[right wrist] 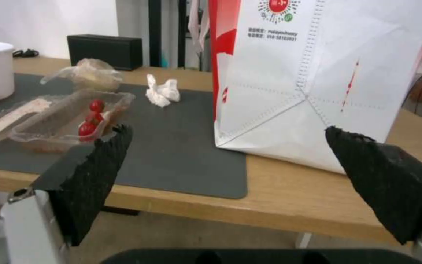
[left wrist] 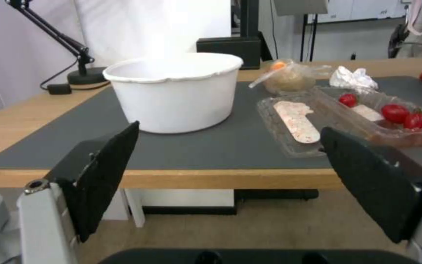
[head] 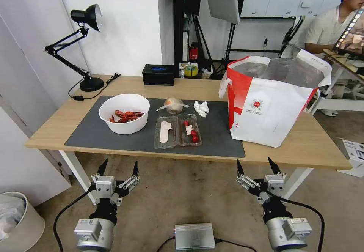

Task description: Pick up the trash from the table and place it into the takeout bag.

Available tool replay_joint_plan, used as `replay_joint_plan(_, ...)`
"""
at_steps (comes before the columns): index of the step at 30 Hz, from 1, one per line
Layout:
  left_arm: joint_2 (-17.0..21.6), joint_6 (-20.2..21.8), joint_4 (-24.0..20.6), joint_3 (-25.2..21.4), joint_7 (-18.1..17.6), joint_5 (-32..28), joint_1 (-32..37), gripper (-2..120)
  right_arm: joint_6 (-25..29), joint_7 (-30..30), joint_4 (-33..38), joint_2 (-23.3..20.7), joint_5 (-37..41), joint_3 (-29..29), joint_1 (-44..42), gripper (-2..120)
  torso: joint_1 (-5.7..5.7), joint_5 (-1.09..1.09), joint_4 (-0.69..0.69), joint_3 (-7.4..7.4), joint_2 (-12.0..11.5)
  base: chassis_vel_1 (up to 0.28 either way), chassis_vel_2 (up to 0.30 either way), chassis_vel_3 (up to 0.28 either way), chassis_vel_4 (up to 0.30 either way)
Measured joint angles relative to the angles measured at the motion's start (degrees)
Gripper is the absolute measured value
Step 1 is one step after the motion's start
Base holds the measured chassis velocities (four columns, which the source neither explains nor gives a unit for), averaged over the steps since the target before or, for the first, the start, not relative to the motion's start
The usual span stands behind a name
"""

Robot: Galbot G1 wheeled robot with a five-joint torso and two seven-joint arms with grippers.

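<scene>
On the table's [head: 53,125] grey mat stand a white bowl of red crayfish shells [head: 124,113], a clear hinged tray with small red tomatoes [head: 177,131], a knotted clear bag with orange content [head: 173,105] and a crumpled white tissue [head: 201,108]. The takeout bag [head: 271,104], white with red sides and foil lining, stands open at the table's right. My left gripper [head: 118,167] hangs open in front of the table's front edge, in line with the bowl [left wrist: 174,91]. In front of the bag [right wrist: 318,77], my right gripper [head: 258,166] is also open and empty.
A black desk lamp [head: 81,47] and a black rectangular box [head: 159,74] stand along the table's back edge. A white bin [head: 17,221] sits on the floor at my left. A grey box [head: 195,236] lies on the floor between my arms.
</scene>
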Motion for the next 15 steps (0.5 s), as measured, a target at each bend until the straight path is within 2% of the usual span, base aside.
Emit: replay_joint_plan(15, 0.0, 0.0, 0.0, 0.0, 0.0, 0.0, 0.0, 100, 0.0, 0.0, 0.0, 0.0, 0.0, 0.0, 0.0, 100, 0.0, 0.0, 0.0, 0.0, 0.0, 0.0, 0.0, 0.0, 0.0)
